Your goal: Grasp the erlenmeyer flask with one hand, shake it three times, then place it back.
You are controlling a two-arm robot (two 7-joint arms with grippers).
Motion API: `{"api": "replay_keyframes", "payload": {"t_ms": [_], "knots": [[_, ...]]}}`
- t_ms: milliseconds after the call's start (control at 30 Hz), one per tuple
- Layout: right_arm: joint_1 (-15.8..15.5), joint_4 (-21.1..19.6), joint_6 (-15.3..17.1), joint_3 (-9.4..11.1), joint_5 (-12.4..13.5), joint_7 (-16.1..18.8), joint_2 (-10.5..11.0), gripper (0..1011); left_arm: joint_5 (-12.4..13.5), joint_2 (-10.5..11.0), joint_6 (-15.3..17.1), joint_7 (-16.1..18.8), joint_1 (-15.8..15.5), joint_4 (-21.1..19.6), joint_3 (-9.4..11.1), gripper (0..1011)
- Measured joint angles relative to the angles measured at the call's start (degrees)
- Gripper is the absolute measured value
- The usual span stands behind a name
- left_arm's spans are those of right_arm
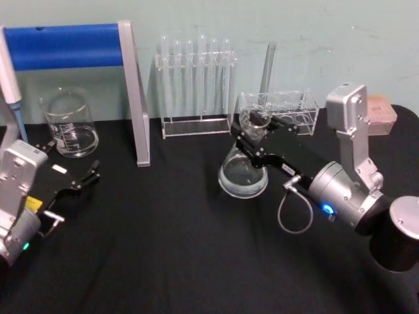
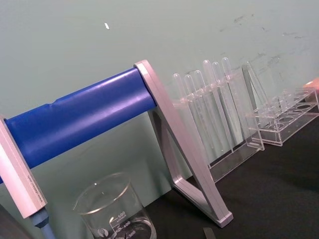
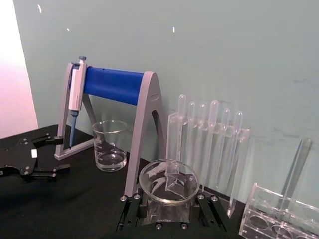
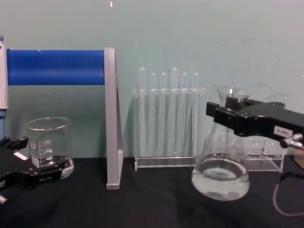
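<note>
The erlenmeyer flask is clear glass with a little liquid in its wide base. It is right of centre over the black cloth and leans slightly. My right gripper is shut on its neck just under the flared rim, with one black jaw on each side. I cannot tell whether the base touches the cloth or hangs just above it. My left gripper rests open at the left, low over the cloth near the beaker, holding nothing.
A glass beaker stands at the back left under the blue pipette stand. A rack of test tubes is behind and to the left of the flask, a second clear rack beside it, and a pink box at the far right.
</note>
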Motion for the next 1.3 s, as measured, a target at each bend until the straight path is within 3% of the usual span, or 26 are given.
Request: {"api": "replay_keyframes", "payload": {"t_ms": [567, 1067, 1300], "knots": [[-1.1, -2.4, 0.5, -4.2, -2.0, 1.7, -2.0, 449, 0.0, 0.0, 0.0, 0.0, 0.0, 0.0, 0.0, 1001], [-1.4, -4.4, 0.5, -8.3, -1.5, 5.8, -1.3, 449, 0.0, 0.0, 0.0, 0.0, 0.0, 0.0, 0.0, 1001], [-1.2, -4.5, 0.4, -8.9, -0.6, 6.6, -0.7, 449, 0.0, 0.0, 0.0, 0.0, 0.0, 0.0, 0.0, 1001]]}}
